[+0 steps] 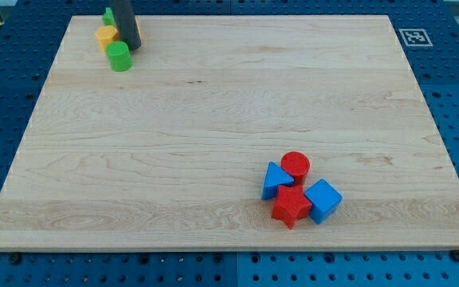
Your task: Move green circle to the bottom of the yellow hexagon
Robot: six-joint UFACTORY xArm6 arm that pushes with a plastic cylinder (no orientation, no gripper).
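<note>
Green circle [119, 57] sits just below-left of my tip [135, 47], touching the yellow hexagon [106, 36] from below. No fingers exist to open. Further pushing could knock both apart.

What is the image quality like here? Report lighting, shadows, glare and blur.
Camera view: even, diffuse light across the wooden board, no glare. Shadows are soft and short, as under the red star and blue cube. Focus is sharp overall; my tip sits just to the view's right of the green circle and yellow hexagon, and the rod is cut off at the view's top.
</note>
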